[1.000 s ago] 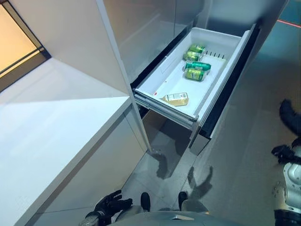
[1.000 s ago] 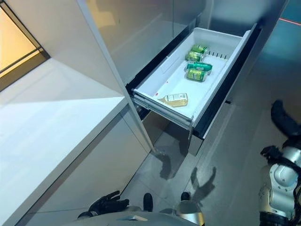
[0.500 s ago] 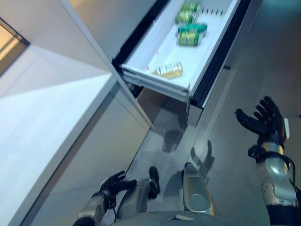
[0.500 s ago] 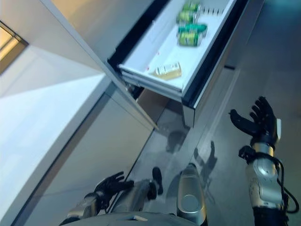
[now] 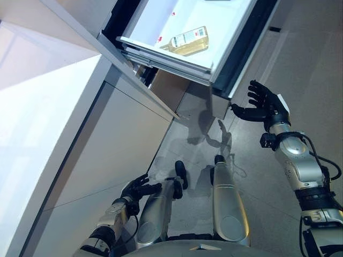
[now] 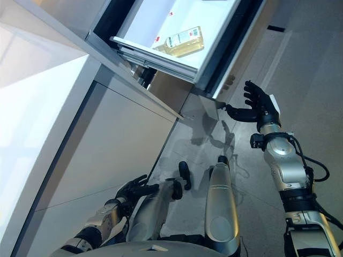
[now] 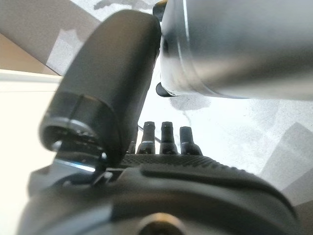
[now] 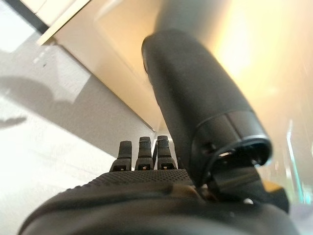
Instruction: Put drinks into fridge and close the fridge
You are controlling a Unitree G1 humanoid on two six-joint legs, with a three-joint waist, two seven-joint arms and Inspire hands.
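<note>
Fingers spread and empty, the right hand is raised just outside the open drawer's front, likely to push it shut. A bottle lies inside. The left hand hangs low, fingers loosely open.

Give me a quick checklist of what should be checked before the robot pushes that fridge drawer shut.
1. Drawer open and needing a push: ok, it stands pulled out.
2. Bottle lying flat inside, below the rim: ok.
3. Other drinks deeper in the drawer: ok, green cans were seen lying there earlier, below the rim.
4. Right hand empty and open: ok, fingers spread, raised beside the drawer's front.
5. Right hand touching the drawer front: not ok, a gap shows.
6. Left hand clear of the drawer: ok, it hangs low and holds nothing.
</note>
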